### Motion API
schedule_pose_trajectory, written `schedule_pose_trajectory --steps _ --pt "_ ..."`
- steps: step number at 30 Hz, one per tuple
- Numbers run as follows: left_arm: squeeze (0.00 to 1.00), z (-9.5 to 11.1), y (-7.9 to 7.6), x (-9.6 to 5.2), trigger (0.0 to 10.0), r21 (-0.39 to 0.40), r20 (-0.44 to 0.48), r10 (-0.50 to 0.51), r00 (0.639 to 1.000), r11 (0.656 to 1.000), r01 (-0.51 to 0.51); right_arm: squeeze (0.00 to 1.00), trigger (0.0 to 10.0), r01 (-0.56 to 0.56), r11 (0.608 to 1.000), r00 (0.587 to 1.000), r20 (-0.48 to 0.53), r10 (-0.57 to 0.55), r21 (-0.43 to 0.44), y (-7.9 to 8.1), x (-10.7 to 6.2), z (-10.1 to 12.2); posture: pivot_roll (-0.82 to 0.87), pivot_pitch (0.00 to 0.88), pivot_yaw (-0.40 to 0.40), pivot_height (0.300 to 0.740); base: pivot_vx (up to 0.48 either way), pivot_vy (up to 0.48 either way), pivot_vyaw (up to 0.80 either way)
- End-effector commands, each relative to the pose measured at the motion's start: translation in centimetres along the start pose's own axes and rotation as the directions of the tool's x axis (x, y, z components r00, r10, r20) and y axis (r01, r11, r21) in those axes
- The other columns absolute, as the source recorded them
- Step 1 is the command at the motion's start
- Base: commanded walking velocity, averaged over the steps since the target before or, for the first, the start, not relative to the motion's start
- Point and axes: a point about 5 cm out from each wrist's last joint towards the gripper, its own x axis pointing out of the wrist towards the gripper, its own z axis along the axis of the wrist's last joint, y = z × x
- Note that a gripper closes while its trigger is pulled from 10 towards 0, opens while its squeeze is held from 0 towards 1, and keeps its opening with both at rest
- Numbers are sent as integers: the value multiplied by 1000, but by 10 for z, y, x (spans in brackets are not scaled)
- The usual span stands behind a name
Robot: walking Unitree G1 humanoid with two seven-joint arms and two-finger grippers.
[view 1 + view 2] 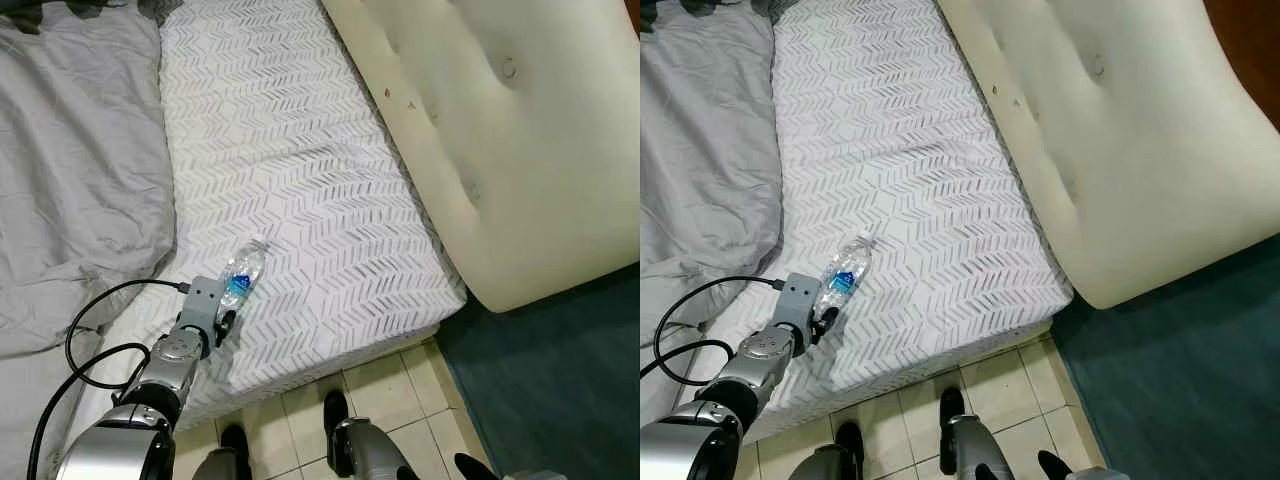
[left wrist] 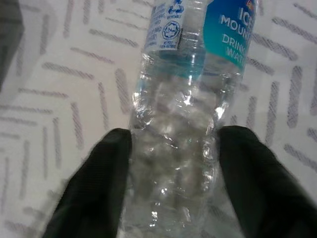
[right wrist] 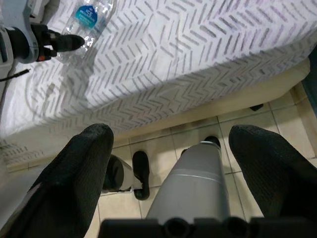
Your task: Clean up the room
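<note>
Reaching over the near corner of the mattress (image 1: 300, 170), the left gripper (image 2: 173, 163) sits just inside the bed's foot edge; the white chevron sheet runs bare and flat well beyond it and off to its right, up to the long side edge. Left of it, a rumpled grey duvet (image 1: 70, 170) piles up close by. Far right, past the sheet's edge, a cream tufted headboard (image 1: 520, 150) leans tilted against the mattress side, its lower end over the teal carpet (image 1: 560, 380). Behind and below the gripper, beige floor tiles (image 1: 390, 390) show at the bed's foot.

Right gripper (image 3: 168, 144): hangs low over the tiles beside the robot's leg, fingers spread wide, holding nothing.

Water bottle (image 1: 242, 273): clear plastic, blue label, lying on its side on the sheet, cap end pointing away. Left fingers (image 2: 94, 188) straddle its lower body, one each side. Whether the pads actually press the plastic, cannot tell.

Black cable (image 1: 100, 330) loops off the left forearm toward the duvet.
</note>
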Motion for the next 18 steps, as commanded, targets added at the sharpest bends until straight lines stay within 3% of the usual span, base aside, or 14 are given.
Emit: schedule_pose_trajectory --steps 1,6,12,18 --pt "0 -33 -7 -6 0 -38 -114 -32 993 999 28 0 10000 17 1000 999 -33 -17 0 -2 -8 -1 -395 530 -130 740 0 0 0" --pt "0 -35 -4 -7 0 -82 -105 -34 994 996 25 0 10000 18 1000 999 -41 -18 3 -4 -7 -2 -384 528 -126 740 0 0 0" --pt "0 -26 3 -7 0 -174 -26 -27 999 984 22 0 10000 17 1000 999 -34 -16 8 -7 4 -5 -339 494 -101 740 0 0 0" --pt "0 -4 13 -12 0 -252 228 -51 972 961 109 0 10000 1 1000 999 47 -2 12 -25 49 -1 -185 298 -45 740 0 0 0"
